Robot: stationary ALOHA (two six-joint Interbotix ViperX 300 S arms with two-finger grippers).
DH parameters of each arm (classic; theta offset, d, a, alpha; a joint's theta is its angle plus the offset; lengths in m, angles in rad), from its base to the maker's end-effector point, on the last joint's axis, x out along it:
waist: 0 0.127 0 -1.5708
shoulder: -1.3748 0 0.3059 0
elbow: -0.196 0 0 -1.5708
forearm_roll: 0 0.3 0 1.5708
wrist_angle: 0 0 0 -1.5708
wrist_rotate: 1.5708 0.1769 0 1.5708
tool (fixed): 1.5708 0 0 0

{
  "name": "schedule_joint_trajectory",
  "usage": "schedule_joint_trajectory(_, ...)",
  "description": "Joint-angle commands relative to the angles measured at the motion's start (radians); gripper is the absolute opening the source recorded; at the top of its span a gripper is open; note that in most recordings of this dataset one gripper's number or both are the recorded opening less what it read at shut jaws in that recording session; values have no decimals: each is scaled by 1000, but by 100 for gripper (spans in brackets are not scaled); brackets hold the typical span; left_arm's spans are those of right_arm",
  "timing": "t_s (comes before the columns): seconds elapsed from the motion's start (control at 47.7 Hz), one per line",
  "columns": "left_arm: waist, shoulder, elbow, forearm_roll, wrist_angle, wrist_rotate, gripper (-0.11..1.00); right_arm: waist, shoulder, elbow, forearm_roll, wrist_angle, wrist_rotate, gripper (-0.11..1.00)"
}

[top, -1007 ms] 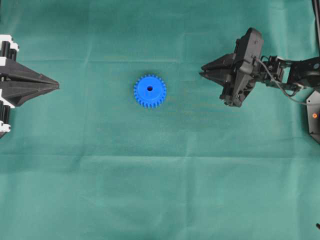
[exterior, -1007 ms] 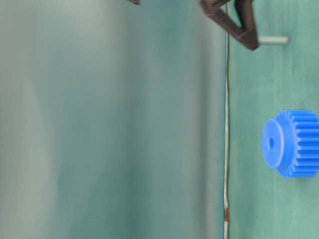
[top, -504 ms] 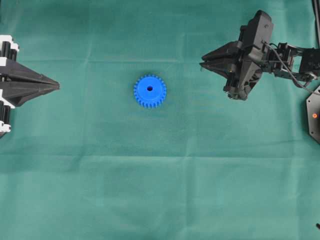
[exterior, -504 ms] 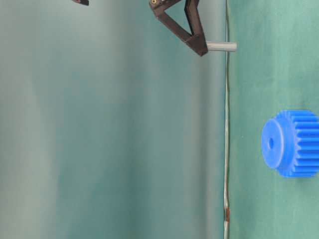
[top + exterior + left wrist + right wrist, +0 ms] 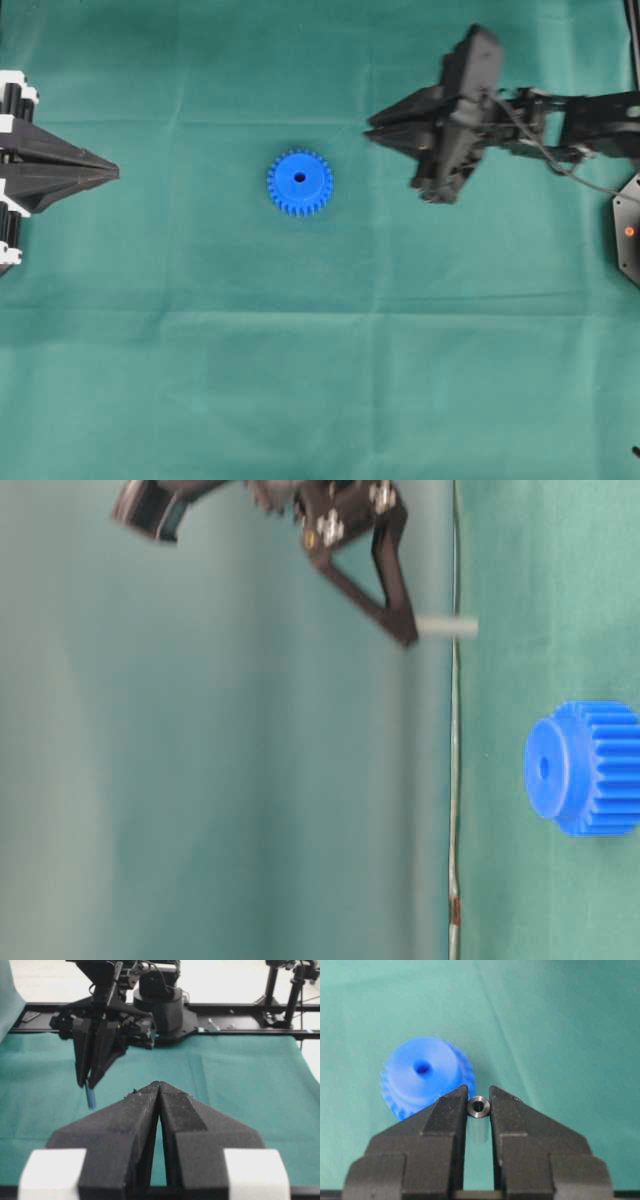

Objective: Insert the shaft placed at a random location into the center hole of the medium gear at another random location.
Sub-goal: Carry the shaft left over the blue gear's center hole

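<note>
The shaft, a short silver-grey cylinder, shows a hollow end.

Green cloth covers the bench, faint fold creases running across it. Black frame rail along the far edge, two black stands at its right end. Pale floor behind.

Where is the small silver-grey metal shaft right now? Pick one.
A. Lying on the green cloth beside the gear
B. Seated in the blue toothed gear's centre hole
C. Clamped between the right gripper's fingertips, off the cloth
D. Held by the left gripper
C: the right wrist view shows the small silver-grey metal shaft pinched in the right gripper, and the table-level view shows it clear of the green cloth, apart from the blue toothed gear.
</note>
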Motion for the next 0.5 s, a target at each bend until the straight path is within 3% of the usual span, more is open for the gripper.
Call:
schedule_joint_trajectory(0.0,0,8,-25,3,-5,-2,0,18,28,-78,2,-12,15,13)
schedule_joint_trajectory(0.252,2,5,-25,3,-5,-2,0,63,129,-207,-2,-6,14,13)
schedule_joint_trajectory(0.483,0,3,-26,3,0,-2,0,74,156,-236,-2,-5,14,13)
